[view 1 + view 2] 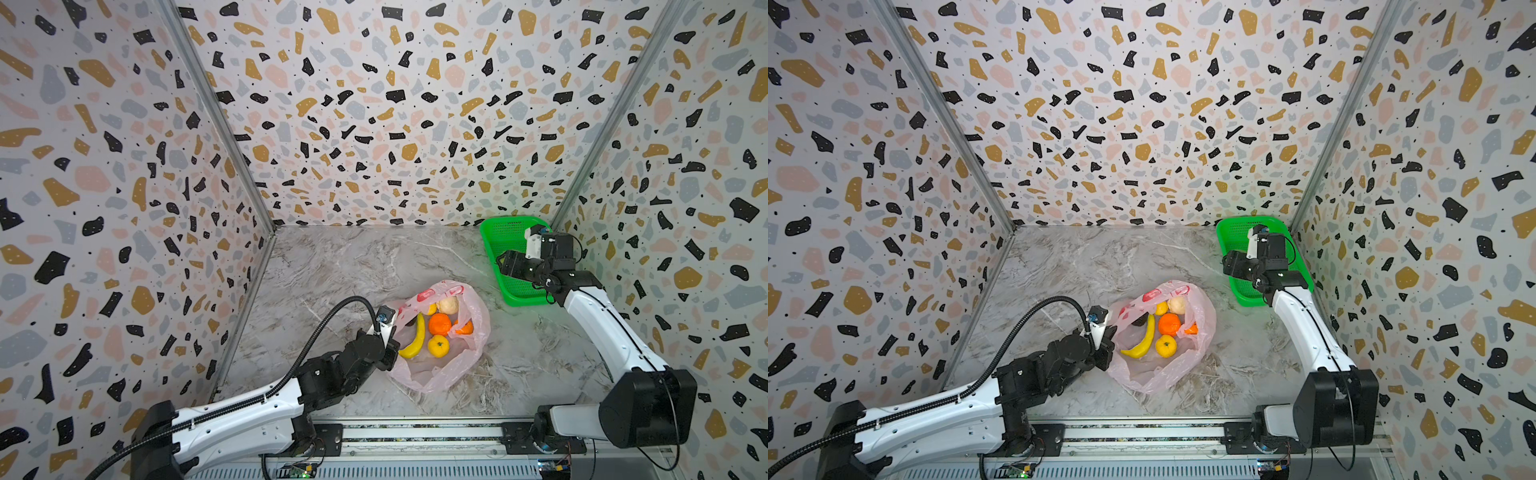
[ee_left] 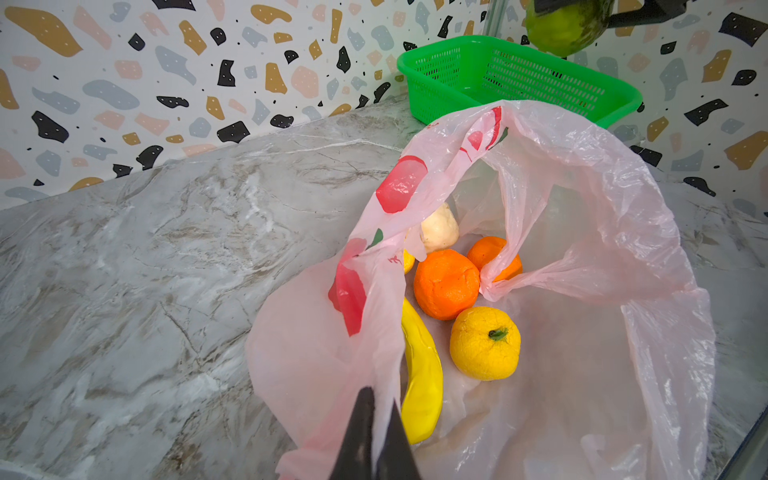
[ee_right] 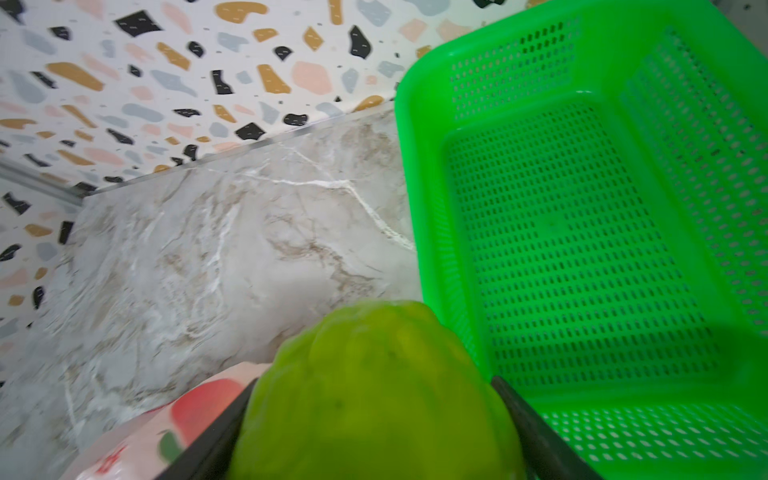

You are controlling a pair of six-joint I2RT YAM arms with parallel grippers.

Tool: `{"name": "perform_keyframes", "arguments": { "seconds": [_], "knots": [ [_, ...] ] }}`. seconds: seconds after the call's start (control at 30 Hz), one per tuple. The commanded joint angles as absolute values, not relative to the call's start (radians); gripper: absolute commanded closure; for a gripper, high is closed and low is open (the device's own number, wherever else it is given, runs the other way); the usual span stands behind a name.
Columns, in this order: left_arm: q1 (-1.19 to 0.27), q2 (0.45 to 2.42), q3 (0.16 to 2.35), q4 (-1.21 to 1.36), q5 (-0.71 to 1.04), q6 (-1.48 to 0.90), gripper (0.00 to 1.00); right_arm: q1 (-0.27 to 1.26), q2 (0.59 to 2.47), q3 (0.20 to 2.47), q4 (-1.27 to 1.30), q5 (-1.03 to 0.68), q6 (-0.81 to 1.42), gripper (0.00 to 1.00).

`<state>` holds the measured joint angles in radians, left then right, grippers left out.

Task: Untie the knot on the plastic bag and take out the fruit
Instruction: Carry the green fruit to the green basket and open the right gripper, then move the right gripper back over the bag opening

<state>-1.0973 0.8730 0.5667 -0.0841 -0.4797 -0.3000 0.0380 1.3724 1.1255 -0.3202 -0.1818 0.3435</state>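
The pink plastic bag (image 1: 440, 374) (image 1: 1154, 376) lies open-mouthed on the marble table. Inside it are a yellow banana (image 2: 422, 374), two oranges (image 2: 446, 284), a yellow citrus (image 2: 484, 343) and a pale beige lump (image 2: 440, 228). My left gripper (image 2: 380, 409) is shut on the bag's left rim (image 2: 386, 332) and holds it up. Over the green basket's (image 1: 494, 232) near-left edge, my right gripper (image 3: 374, 384) is shut on a bumpy green ball (image 3: 374, 399) (image 2: 565, 29). The knot is out of view.
The green perforated basket (image 3: 409, 174) (image 2: 519, 43) stands in the back right corner with nothing in it. Terrazzo walls close in the table on three sides. A metal rail runs along the front edge.
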Motion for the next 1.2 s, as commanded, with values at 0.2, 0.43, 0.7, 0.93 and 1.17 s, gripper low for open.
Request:
{"name": "perform_keyframes", "arguments": {
  "seconds": [0.2, 0.43, 0.7, 0.93, 1.17],
  "knots": [
    [-1.104, 0.854, 0.558, -0.048, -0.483, -0.267, 1.00, -0.092, 1.554, 1.116, -0.137, -0.086, 0.396, 0.30],
    [-1.104, 0.847, 0.553, -0.043, -0.485, -0.261, 1.00, -0.104, 1.700, 1.190, -0.134, -0.053, 0.388, 0.28],
    [-1.105, 0.846, 0.555, -0.037, -0.489, -0.262, 1.00, -0.104, 1.772, 1.266, -0.194, -0.015, 0.369, 0.08],
    [-1.104, 0.846, 0.553, -0.034, -0.484, -0.261, 1.00, -0.102, 1.740, 1.257, -0.213, -0.041, 0.372, 0.03],
    [-1.104, 0.847, 0.546, -0.025, -0.483, -0.263, 1.00, -0.026, 1.577, 1.216, -0.268, -0.063, 0.343, 0.03]
  ]
}}
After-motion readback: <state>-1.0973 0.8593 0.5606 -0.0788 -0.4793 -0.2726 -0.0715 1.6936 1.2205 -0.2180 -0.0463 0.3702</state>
